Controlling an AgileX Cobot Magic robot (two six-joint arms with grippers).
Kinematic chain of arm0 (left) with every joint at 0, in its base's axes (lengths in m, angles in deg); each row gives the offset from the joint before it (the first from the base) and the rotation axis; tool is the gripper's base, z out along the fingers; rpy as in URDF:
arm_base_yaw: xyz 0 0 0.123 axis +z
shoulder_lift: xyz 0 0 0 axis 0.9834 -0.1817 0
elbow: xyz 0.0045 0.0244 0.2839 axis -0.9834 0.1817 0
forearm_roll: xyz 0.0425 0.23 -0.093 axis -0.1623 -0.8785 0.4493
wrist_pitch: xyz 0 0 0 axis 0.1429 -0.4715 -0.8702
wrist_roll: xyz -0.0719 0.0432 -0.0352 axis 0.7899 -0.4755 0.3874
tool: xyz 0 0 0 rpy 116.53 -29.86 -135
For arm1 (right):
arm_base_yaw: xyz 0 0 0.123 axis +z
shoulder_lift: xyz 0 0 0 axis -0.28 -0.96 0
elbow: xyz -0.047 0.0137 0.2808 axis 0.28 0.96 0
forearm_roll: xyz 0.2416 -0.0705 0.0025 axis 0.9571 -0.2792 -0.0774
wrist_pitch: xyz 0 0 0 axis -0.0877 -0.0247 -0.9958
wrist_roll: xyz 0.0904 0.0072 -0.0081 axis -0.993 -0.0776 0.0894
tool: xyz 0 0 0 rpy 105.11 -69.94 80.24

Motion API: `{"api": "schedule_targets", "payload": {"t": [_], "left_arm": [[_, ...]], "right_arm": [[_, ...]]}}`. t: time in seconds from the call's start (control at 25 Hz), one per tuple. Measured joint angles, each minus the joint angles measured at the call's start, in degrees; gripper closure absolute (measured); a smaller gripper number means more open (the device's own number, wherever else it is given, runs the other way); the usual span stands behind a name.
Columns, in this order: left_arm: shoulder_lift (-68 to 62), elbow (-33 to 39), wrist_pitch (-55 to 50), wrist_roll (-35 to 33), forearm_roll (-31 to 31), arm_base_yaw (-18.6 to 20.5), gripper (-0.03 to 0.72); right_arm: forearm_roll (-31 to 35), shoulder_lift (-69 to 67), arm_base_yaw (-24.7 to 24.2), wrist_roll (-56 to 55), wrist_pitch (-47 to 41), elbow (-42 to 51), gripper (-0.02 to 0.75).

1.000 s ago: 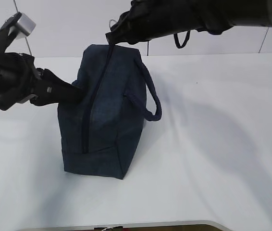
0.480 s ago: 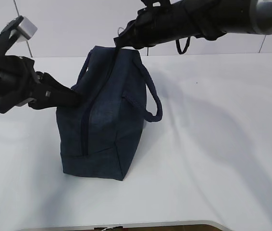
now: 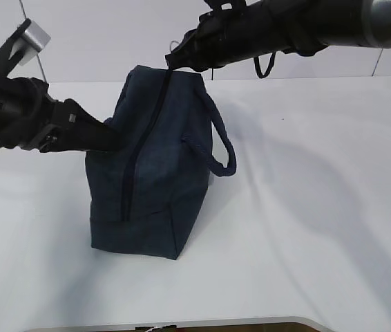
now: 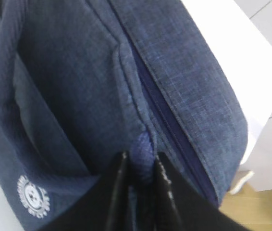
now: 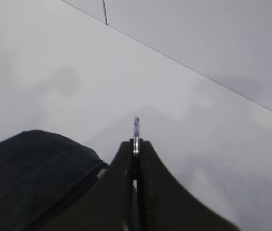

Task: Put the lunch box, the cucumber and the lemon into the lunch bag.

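On the white bench [image 3: 306,207] we see the dark navy fabric lunch bag [image 3: 150,173] standing upright, zipped along its top. Our left claw [image 4: 138,168] sits at the bag's end with a small fold of navy fabric between its slightly parted fingers. Our right claw [image 5: 136,149] is clenched on the zipper's metal ring pull [image 5: 136,129] at the far end.

Dark navy lunch bag [image 3: 147,166] (white logo [image 4: 31,195]), white table [image 3: 306,207]
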Motion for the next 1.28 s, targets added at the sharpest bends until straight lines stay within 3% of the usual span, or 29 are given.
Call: {"api": "schedule_targets", "payload": {"t": [0.12, 0.24, 0.76, 1.28], "left_arm": [[0.0, -2.4, -1.7, 3.8, -0.4, 0.0, 0.390], [0.0, -6.2, -2.4, 8.3, -1.8, 0.0, 0.356], [-7.7, -28.6, -8.9, 35.3, -22.2, 0.0, 0.345], [-24.5, -48.5, -18.9, 44.1, -27.6, 0.0, 0.351]], "right_arm": [[0.0, 0.0, -0.1, 0.0, -0.7, -0.1, 0.733], [0.0, 0.0, -0.1, 0.0, -1.6, -0.2, 0.733], [0.0, 0.0, -0.1, 0.0, -3.8, -0.4, 0.733], [-0.1, 0.0, -0.1, -0.2, -5.8, -2.2, 0.733]]}}
